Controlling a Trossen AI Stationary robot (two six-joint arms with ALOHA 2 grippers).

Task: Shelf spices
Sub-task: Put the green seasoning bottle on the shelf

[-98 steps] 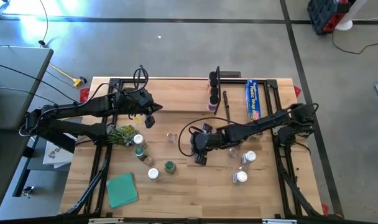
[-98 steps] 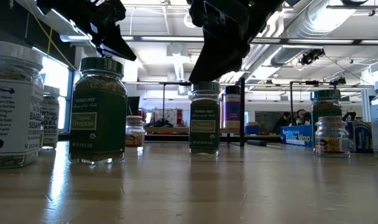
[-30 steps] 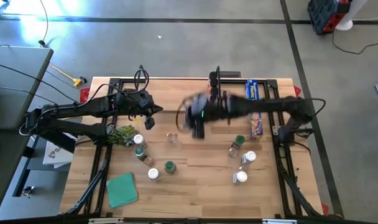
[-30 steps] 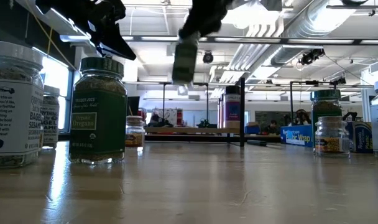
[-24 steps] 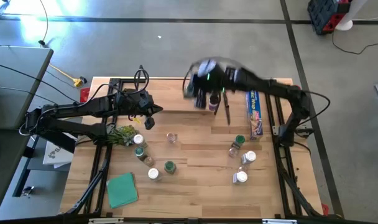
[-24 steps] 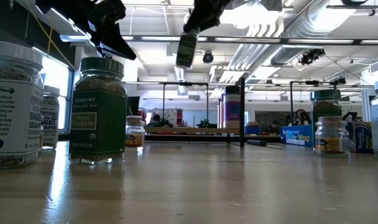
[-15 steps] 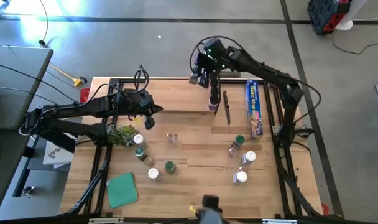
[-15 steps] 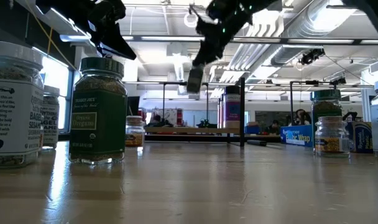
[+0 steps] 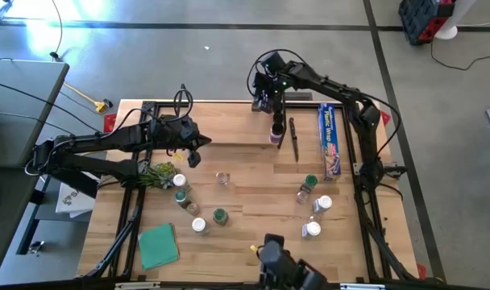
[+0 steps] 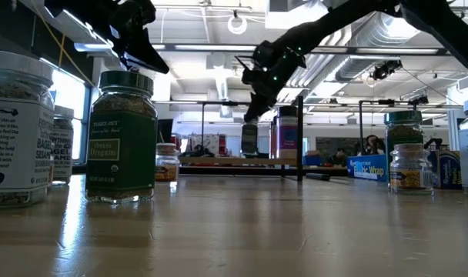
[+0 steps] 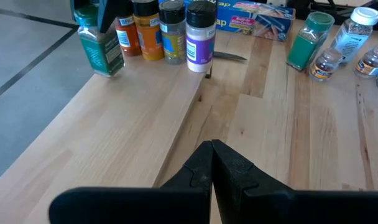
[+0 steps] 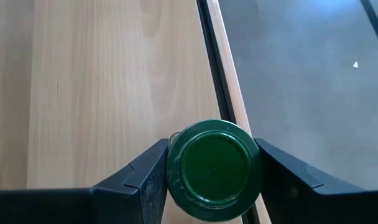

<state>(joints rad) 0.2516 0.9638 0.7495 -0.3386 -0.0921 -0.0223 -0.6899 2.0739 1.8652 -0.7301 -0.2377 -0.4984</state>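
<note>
A green-lidded spice jar (image 12: 212,170) is clamped between the two fingers of the right gripper (image 9: 263,95), held by its sides just under the lid. Its long axis is upright, lid uppermost, as seen in the low view (image 10: 249,138) and from the left wrist camera (image 11: 101,46). It is held at the far edge of the shelf (image 9: 229,127), the light-wood board along the far side of the table; whether its base rests on the board cannot be told.

Beside this jar, along the right end of the shelf, four more jars are lined up: two orange ones, one with a blue-and-yellow label (image 11: 173,31) and one with a purple label (image 11: 200,34), all upright and close together. A black wire frame (image 12: 211,68) runs along the shelf's far edge right behind the held jar, with grey floor beyond it. A dark pen-like object (image 9: 293,138) is lying just beside the purple-labelled jar, and a blue plastic wrap box (image 9: 328,138) lies further along, past the shelf's right end.

The shelf's left half is bare wood. The left gripper (image 9: 195,157) is closed on nothing and hangs over the shelf's near edge. Nearer than the shelf, loose jars stand in two clusters, one by a green leafy bunch (image 9: 155,173) and one (image 9: 313,205) near the wrap box. A green cloth (image 9: 158,246) lies well away from the shelf.
</note>
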